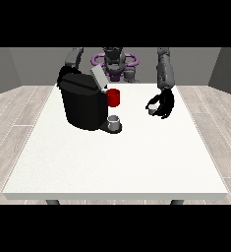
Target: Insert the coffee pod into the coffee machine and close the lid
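A black coffee machine [83, 102] stands on the white table [117, 162] at the left of the middle, its grey lid [98, 77] tilted up. A small grey cup [114, 121] sits on its base at the front. The hand at the view's right [163, 104] hovers low over the table, its fingers curled round a small white coffee pod [152, 108]. Behind the machine's top left corner I see part of the hand at the view's left [63, 75]; its fingers are hidden.
A red pod holder sticks out from the right side of the machine. The table's front edge runs near the bottom of the view, and its right edge lies beyond the pod-holding hand.
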